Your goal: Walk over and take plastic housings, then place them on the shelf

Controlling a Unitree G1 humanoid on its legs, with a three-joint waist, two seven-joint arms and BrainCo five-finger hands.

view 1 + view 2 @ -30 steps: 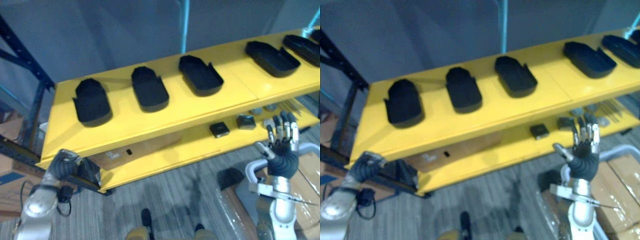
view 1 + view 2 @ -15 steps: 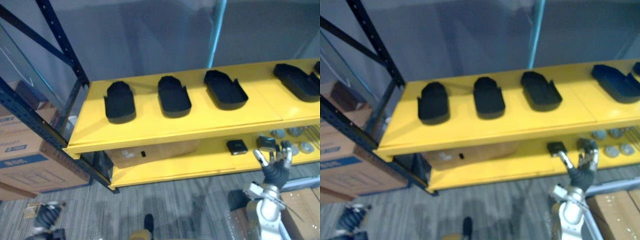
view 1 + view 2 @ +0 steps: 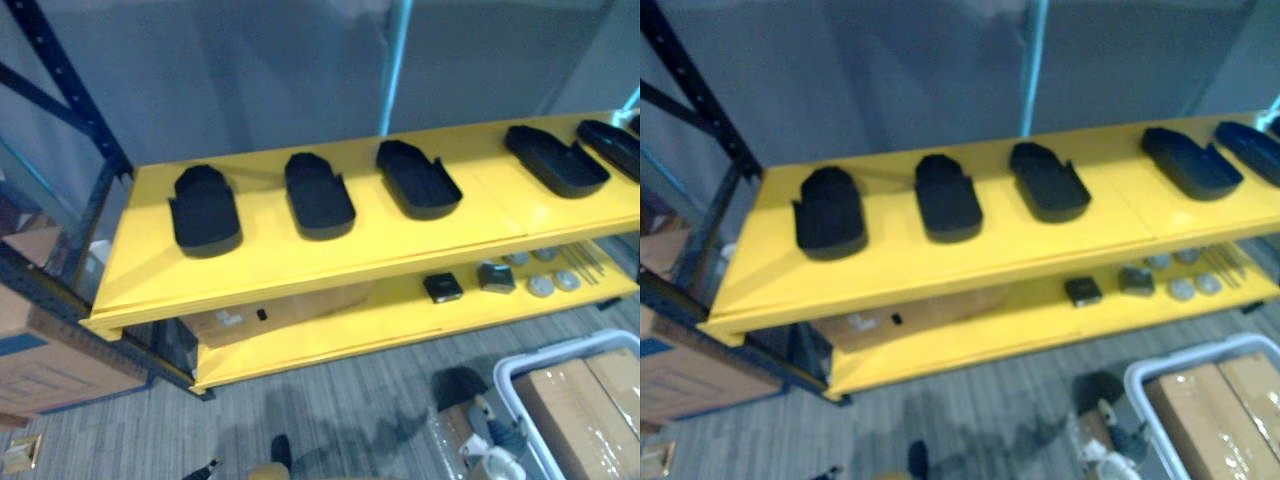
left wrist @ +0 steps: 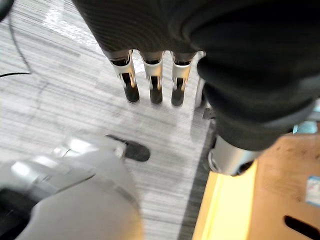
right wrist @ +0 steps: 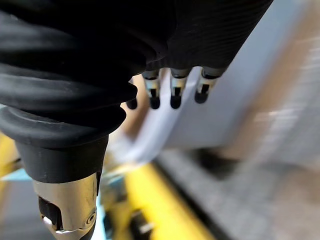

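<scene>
Grey carpet (image 3: 350, 395) fronts a yellow shelf (image 3: 300, 250) in a blue rack (image 3: 72, 88); black plastic housings (image 3: 318, 193) sit in a row on top. Empty, the left hand (image 4: 152, 85) and right hand (image 5: 172, 92) hang straight-fingered.

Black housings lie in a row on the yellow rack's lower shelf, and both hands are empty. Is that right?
Not quite. The left eye view shows the black housings in a row on the rack's upper shelf, not the lower shelf. The left hand and right hand are indeed empty.
</scene>
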